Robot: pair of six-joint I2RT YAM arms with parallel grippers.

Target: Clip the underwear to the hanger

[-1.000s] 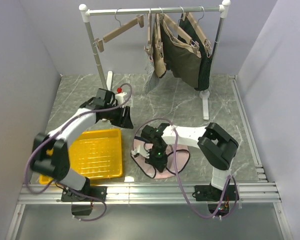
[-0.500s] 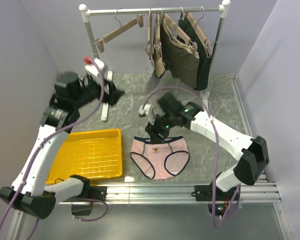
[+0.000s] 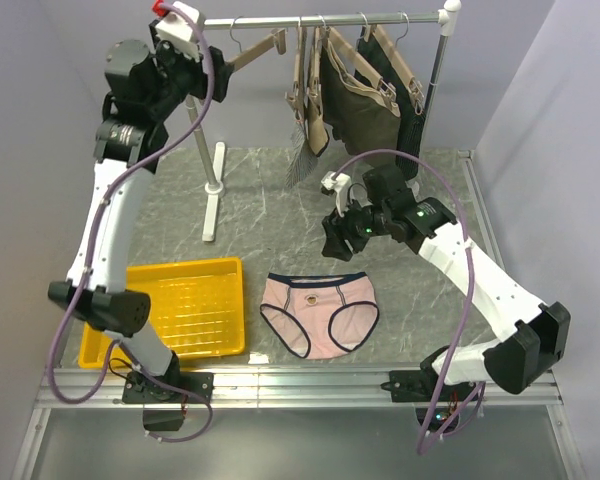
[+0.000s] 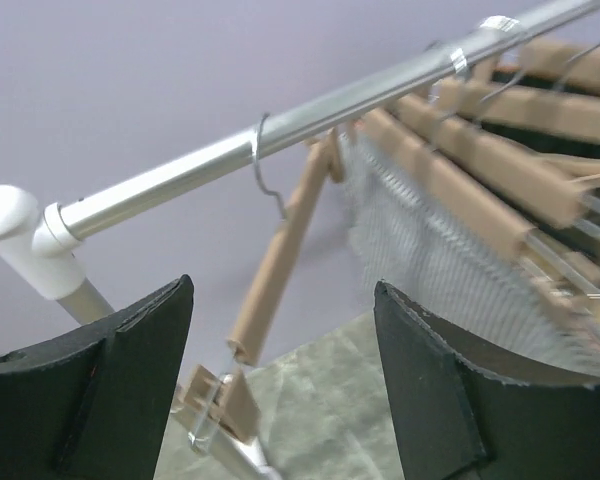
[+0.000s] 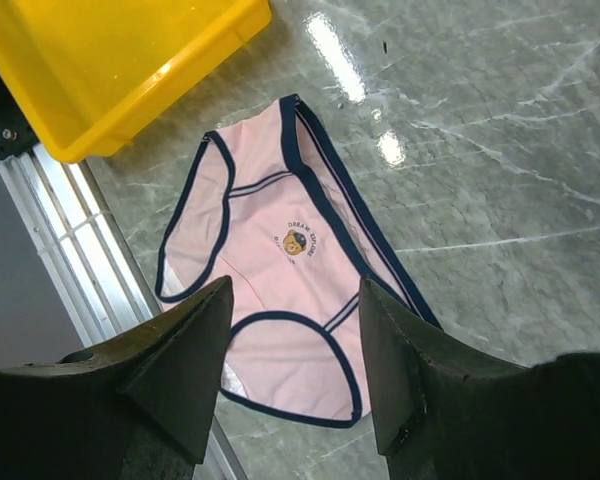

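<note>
Left end effector [image 4: 282, 320]: fingers spread, nothing pinched. It is raised to the rail [image 3: 310, 20], and in its wrist view the hanger [image 4: 280, 250] sits framed between the fingers without touching either. Looks like an approach line-up for grabbing the bar.

Right end effector [image 5: 295, 300]: also spread and empty, hovering above the underwear [image 3: 320, 312] and looking down on it. My guess is it's staged to pick up the waistband.

The underwear lies flat on the worktop [image 3: 260, 200], print side up and waistband toward the rack, just beside the yellow tray [image 3: 185, 262]. Spread out like that, both waistband corners are easy to reach.

The hanger is empty. It hangs by its wire hook at the left end of the rail, tilted steeply so one clip [image 4: 215, 410] is low near the post. It's well apart from the loaded hangers [image 3: 360, 100] on the right, so there's little risk of grabbing the wrong one.

Nothing clipped yet. Garment and hanger are far apart, so one must travel.

Risk: the tilted bar may swing when gripped.
</note>
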